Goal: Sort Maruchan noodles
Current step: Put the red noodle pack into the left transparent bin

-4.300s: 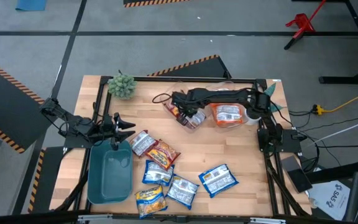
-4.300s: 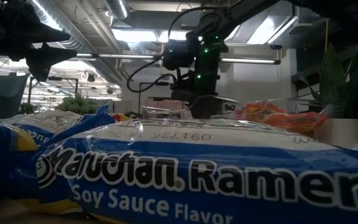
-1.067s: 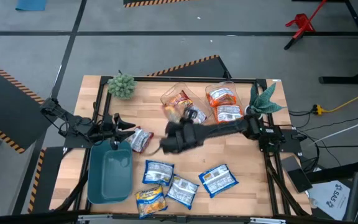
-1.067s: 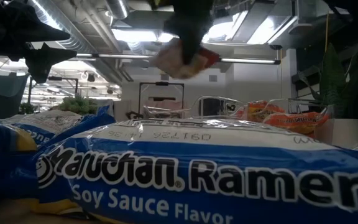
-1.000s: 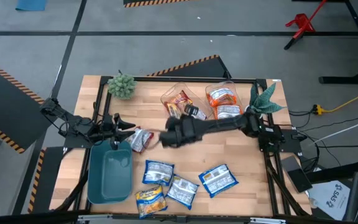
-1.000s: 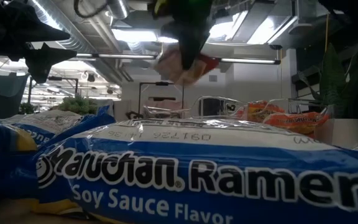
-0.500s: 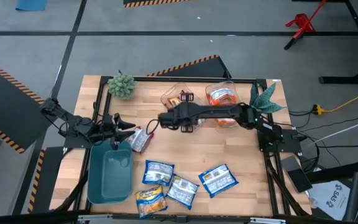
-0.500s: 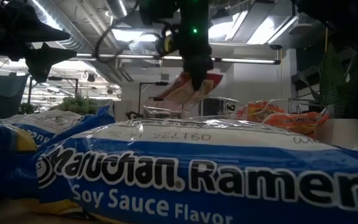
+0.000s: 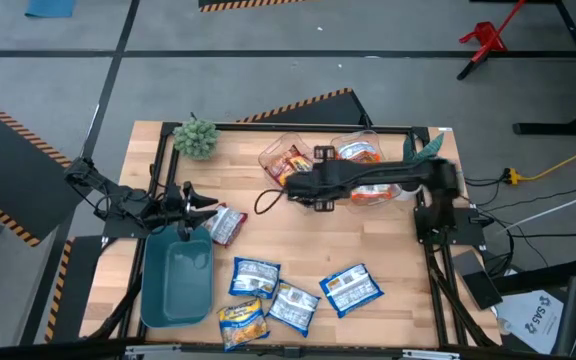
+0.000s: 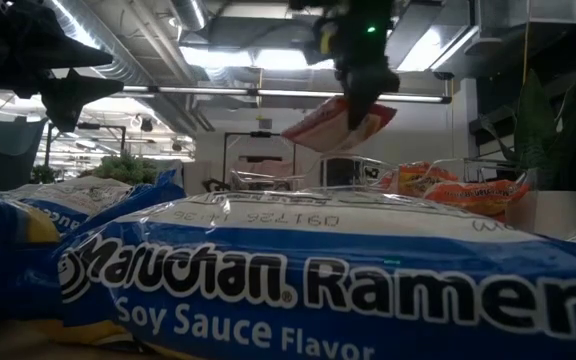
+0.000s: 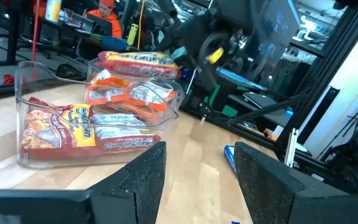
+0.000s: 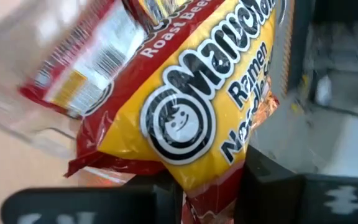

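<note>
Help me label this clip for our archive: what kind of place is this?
Probably a robotics lab or workshop. The wooden table stands on a grey concrete floor with orange-and-black hazard tape, bare ceiling ducts run overhead, and a person in an orange top sits at a workstation.

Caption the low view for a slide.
Right gripper carries a red noodle packet in the air beyond a blue soy sauce packet.
</note>
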Robot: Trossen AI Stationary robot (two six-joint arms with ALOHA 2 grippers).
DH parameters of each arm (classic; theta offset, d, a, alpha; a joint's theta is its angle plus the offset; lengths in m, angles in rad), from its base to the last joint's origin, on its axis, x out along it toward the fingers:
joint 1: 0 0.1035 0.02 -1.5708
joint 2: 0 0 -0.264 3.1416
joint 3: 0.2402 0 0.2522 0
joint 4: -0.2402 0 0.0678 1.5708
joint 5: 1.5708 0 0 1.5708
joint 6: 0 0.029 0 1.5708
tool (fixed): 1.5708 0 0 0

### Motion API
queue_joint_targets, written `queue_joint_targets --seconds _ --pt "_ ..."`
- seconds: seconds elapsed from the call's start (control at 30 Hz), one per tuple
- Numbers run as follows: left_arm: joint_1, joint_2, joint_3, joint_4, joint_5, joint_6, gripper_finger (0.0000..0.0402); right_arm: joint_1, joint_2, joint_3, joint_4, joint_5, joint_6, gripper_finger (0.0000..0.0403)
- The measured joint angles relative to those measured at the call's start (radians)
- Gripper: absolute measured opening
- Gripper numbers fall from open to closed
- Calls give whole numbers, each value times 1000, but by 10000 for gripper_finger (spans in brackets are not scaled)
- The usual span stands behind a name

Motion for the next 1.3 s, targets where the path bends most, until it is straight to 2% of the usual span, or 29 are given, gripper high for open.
queue_joint_targets --seconds 0.13,0.2,0.43,0.73,0.93,1.07,1.17,1.3 --pt "0 0 0 0 0 -4 185 -14 -147 -279 397 -25 -160 68" --pt "0 0 0 0 0 -4 185 -20 -175 -370 511 -41 -198 68" --pt "0 0 0 0 -39 -5 185 -28 -154 -517 572 -43 -269 69" --pt "0 0 0 -3 -80 -4 185 -59 -156 -523 598 -126 -269 78" --pt "0 0 0 -3 -78 -12 185 -59 -156 -515 598 -184 -294 160" --pt "0 0 0 -3 -78 -12 185 -58 -156 -465 510 -219 -297 214" --pt "0 0 0 -3 -77 -12 185 -58 -156 -411 426 -227 -292 239" --pt "0 0 0 -3 -75 -13 185 -58 -156 -312 283 -287 -278 249"
